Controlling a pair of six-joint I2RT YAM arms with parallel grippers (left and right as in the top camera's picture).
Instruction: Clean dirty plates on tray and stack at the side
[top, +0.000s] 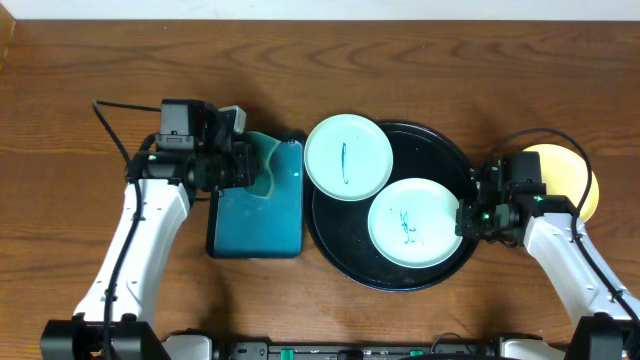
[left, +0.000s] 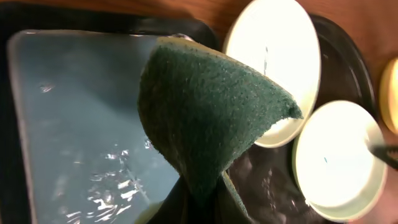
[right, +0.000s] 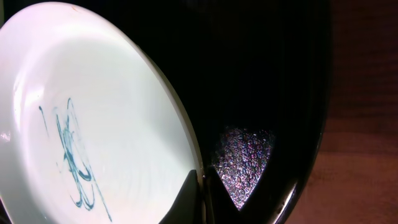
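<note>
While the left claw (top: 244, 165) clamps the green sponge (left: 205, 118) above the teal tray (top: 255, 228), the right claw (right: 202, 182) pinches the rim of the scribbled near plate (top: 412, 222) on the black tray (top: 440, 148), so wiping looks next: bring the sponge across.

Table (top: 400, 60): brown wood grain.
Round tray (top: 440, 150): glossy black.
Far plate (top: 348, 157): pale mint-white, one thin dark teal stroke.
Near plate (top: 413, 222): pale mint-white, tangled teal scribble at centre.
Plate at far right (top: 570, 170): plain yellow.
Rectangular tray (top: 255, 215), left: teal, black rim.
Sponge (left: 205, 118): dark green, coarse speckled surface.
Arms (top: 130, 250): white, black ends.
</note>
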